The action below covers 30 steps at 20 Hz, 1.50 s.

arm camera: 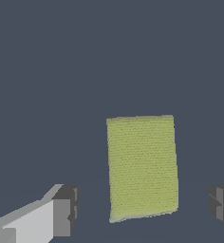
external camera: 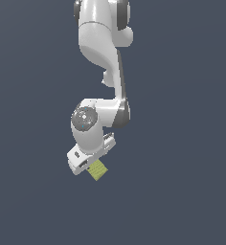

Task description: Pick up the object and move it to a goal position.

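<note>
Small yellow-green textured cube (external camera: 97, 170) lying between, and clear of, the dark fingertips (arm camera: 65, 209) of the white gripper (external camera: 92, 167); jaws spread apart, gripping nothing, above the dark grey-blue surface (external camera: 182, 143).

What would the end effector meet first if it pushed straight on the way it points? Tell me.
Most likely the yellow-green cube: it sits between the open fingers of the end effector, clear of both. How near it is, the views do not settle.

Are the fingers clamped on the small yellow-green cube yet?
No: in the wrist view the small yellow-green cube sits between the fingers with dark floor showing on both sides.
</note>
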Each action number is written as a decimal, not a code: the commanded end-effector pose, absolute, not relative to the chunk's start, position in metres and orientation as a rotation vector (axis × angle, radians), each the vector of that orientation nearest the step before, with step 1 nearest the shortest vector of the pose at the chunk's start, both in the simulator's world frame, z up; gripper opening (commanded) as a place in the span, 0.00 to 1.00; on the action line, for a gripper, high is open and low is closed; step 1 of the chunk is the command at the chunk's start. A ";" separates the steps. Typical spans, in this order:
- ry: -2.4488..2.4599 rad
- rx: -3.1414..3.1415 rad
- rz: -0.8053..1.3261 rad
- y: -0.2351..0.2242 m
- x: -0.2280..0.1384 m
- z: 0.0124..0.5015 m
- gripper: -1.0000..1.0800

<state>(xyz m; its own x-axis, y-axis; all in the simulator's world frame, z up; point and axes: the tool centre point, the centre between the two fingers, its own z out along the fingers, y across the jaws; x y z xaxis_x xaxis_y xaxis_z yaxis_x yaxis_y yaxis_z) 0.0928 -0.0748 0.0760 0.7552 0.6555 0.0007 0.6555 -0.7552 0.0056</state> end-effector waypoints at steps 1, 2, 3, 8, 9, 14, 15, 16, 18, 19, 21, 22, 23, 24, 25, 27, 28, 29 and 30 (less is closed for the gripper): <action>1.146 2.922 0.003 -0.079 0.096 0.070 0.96; 1.160 2.917 0.002 -0.081 0.096 0.068 0.96; 1.173 2.912 0.002 -0.082 0.097 0.066 0.96; 1.210 2.899 0.000 -0.086 0.099 0.060 0.96; 1.213 2.898 0.000 -0.086 0.099 0.060 0.96; 1.208 2.900 -0.001 -0.086 0.099 0.057 0.96; 1.209 2.900 -0.001 -0.086 0.098 0.054 0.96; 1.209 2.899 -0.001 -0.086 0.098 0.050 0.96; 1.210 2.899 -0.001 -0.086 0.098 0.041 0.96; 1.211 2.899 0.000 -0.086 0.098 0.035 0.96; 1.213 2.898 0.000 -0.086 0.098 0.023 0.96; 1.213 2.898 0.000 -0.086 0.098 0.019 0.96; 1.213 2.898 0.000 -0.086 0.098 0.015 0.96; 1.214 2.897 0.000 -0.086 0.098 0.012 0.96; 1.214 2.897 0.000 -0.086 0.098 0.010 0.96; 1.214 2.897 0.000 -0.086 0.098 0.009 0.96; 1.214 2.897 0.000 -0.086 0.099 0.010 0.96; 1.214 2.897 0.000 -0.086 0.099 0.010 0.96; 1.214 2.897 0.000 -0.086 0.099 0.010 0.00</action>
<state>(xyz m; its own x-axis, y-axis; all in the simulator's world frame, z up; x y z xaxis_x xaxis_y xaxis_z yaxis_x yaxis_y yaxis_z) 0.0986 -0.0869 0.0100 0.7018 0.7123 -0.0006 0.7123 -0.7018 0.0002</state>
